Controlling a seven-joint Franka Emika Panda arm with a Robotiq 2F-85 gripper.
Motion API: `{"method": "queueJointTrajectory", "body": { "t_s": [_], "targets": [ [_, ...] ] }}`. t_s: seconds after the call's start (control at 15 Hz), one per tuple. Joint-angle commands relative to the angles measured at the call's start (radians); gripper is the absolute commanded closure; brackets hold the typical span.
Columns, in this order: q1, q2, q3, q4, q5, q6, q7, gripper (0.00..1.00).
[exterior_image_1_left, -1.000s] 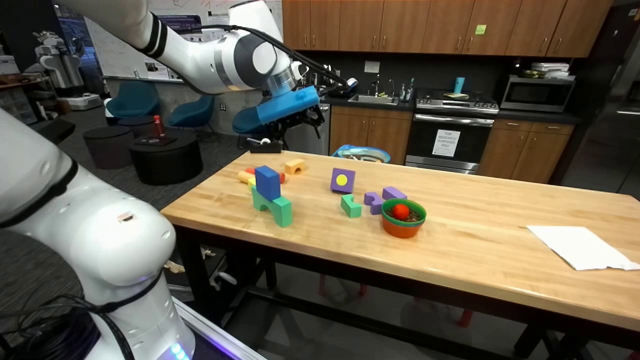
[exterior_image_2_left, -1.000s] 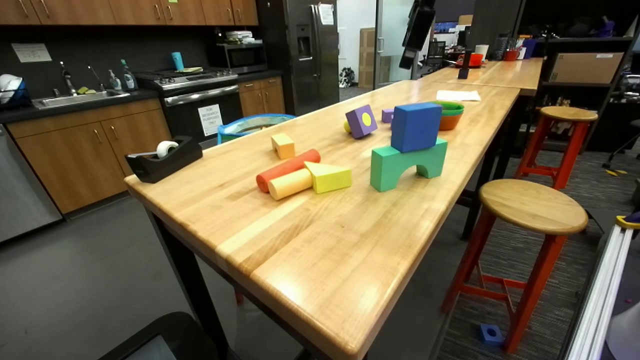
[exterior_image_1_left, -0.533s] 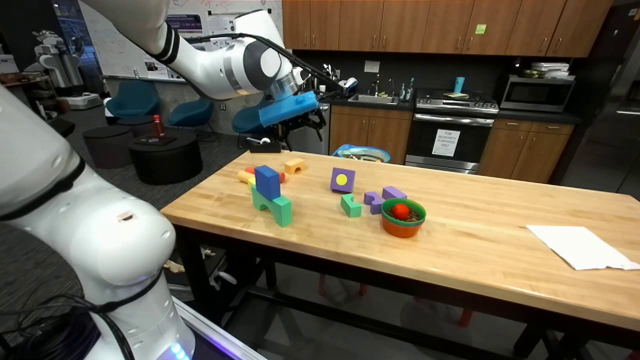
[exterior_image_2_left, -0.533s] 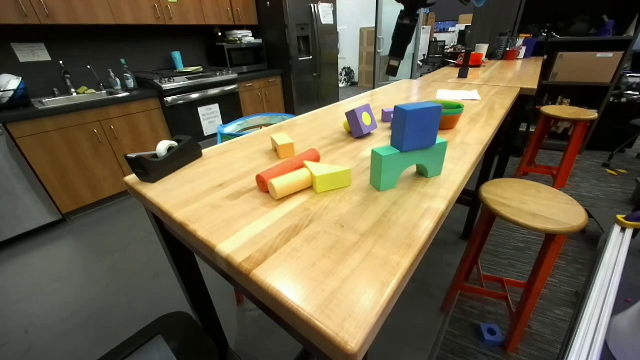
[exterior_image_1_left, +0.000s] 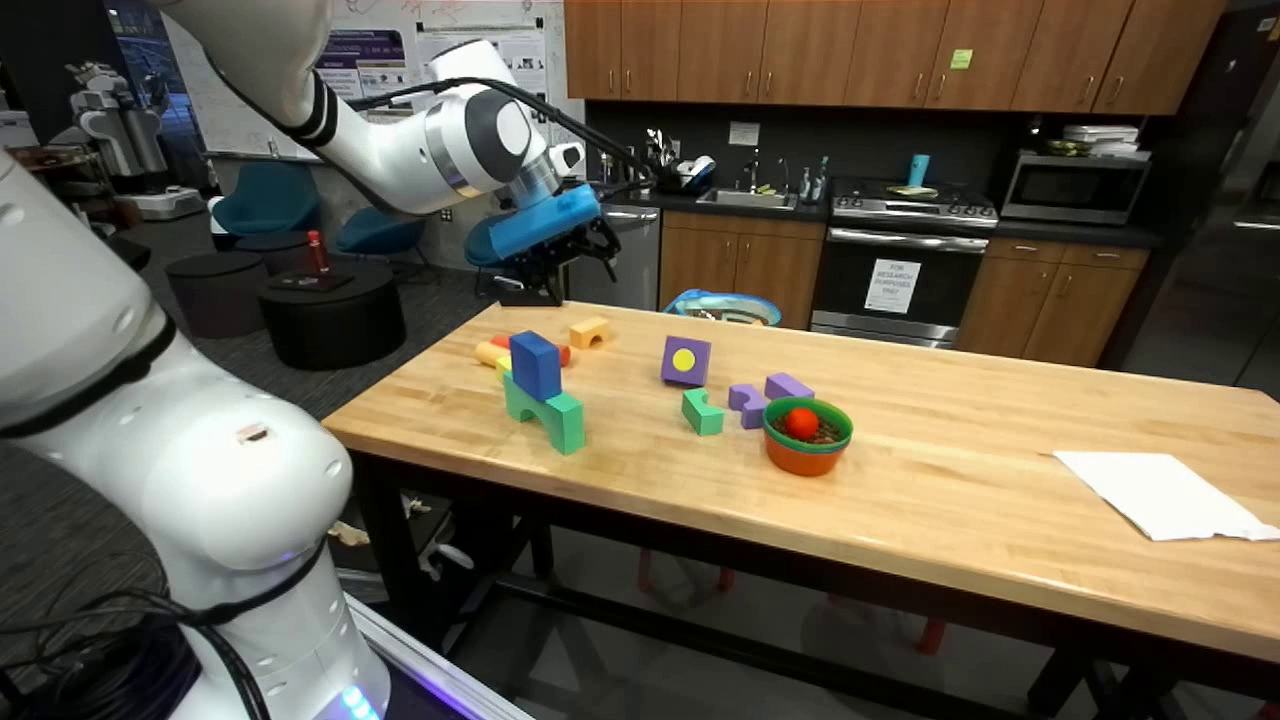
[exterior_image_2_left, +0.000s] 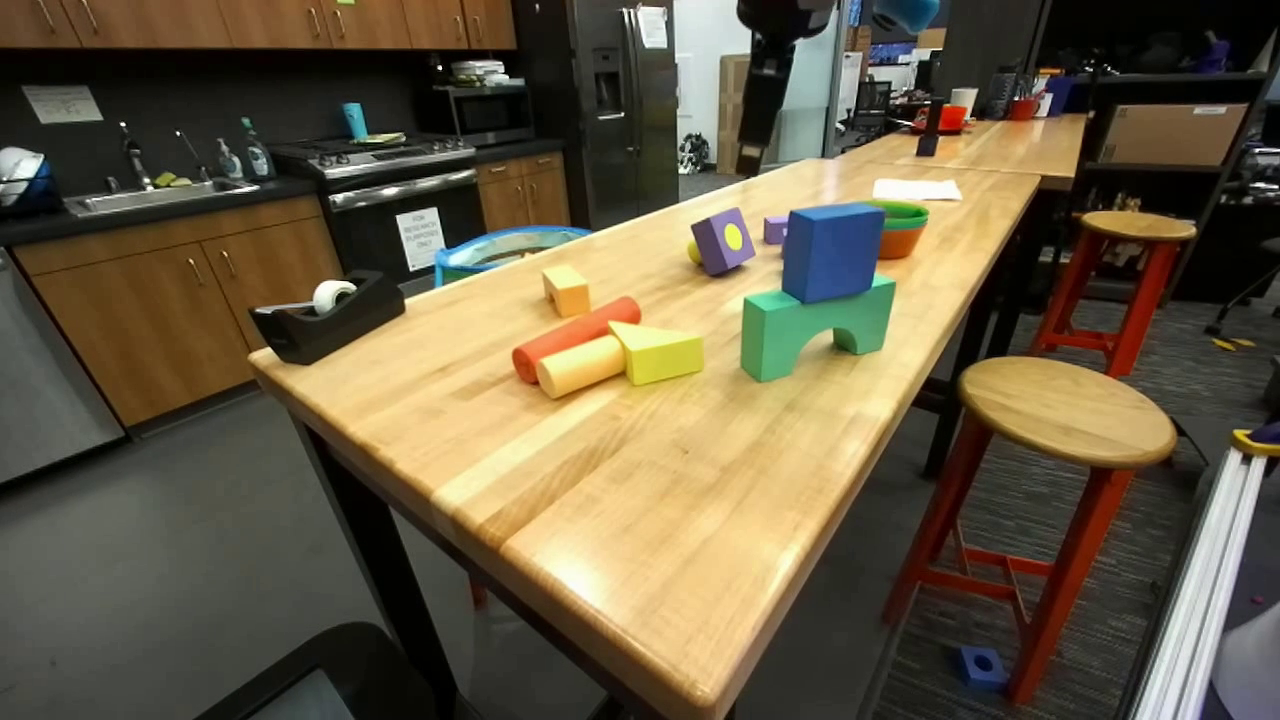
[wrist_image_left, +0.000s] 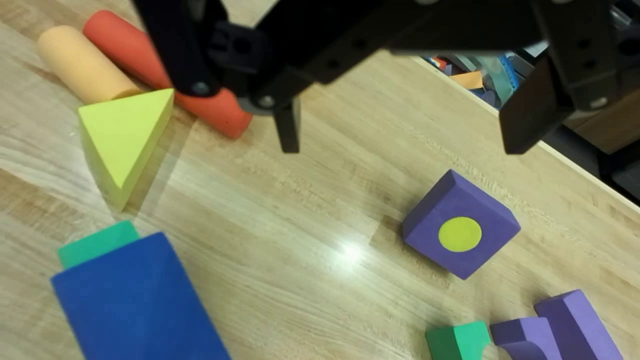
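1. Purple foam-looking block (wrist_image_left: 460, 207) with a round yellow spot on its face: it rests on the pale wooden counter (exterior_image_1_left: 950, 430), and in the wrist view it shows just past the gap in the claw.
2. Black two-fingered claw (wrist_image_left: 406, 135): spread wide, with nothing between its fingers. It hangs in the air, touching no block, and shows higher than the purple block in both exterior views.
3. Near the purple block, on its camera side in an exterior view: a green notched piece (exterior_image_1_left: 702, 412). To the block's right are a purple notched piece (exterior_image_1_left: 742, 396) and a purple bar (exterior_image_1_left: 788, 386).
4. Left of the purple block and nearer the camera in that view: a blue rectangular block (exterior_image_2_left: 832, 253) sitting on top of a green arch (exterior_image_2_left: 768, 335).
5. Farther left of the purple block: a yellow triangular piece (exterior_image_2_left: 660, 355), a tan cylinder (exterior_image_2_left: 580, 367) and a red cylinder (exterior_image_2_left: 575, 333) lying close together, with a small orange arch (exterior_image_2_left: 567, 292) near them.
6. Right of the purple block: a green bowl (exterior_image_1_left: 843, 425) nested in an orange bowl (exterior_image_1_left: 803, 463), with a red ball (exterior_image_1_left: 801, 423) on brown bits inside.
7. Well apart from the purple block: white paper (exterior_image_1_left: 1165, 495) to its right, and a black tape dispenser (exterior_image_2_left: 345, 327) at the counter's left end.
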Motion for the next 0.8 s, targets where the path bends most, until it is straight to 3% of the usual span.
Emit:
{"method": "queueJointTrajectory", "body": {
  "t_s": [0.0,0.27,0.73],
  "targets": [
    [0.003,0.016,0.033,0.005,-0.06,0.005,0.073,0.0],
    [-0.011,0.017,0.031,0.019,-0.07,0.003,0.12,0.0],
    [-0.036,0.004,-0.075,0.021,-0.017,0.024,0.084,0.0]
  ]
}}
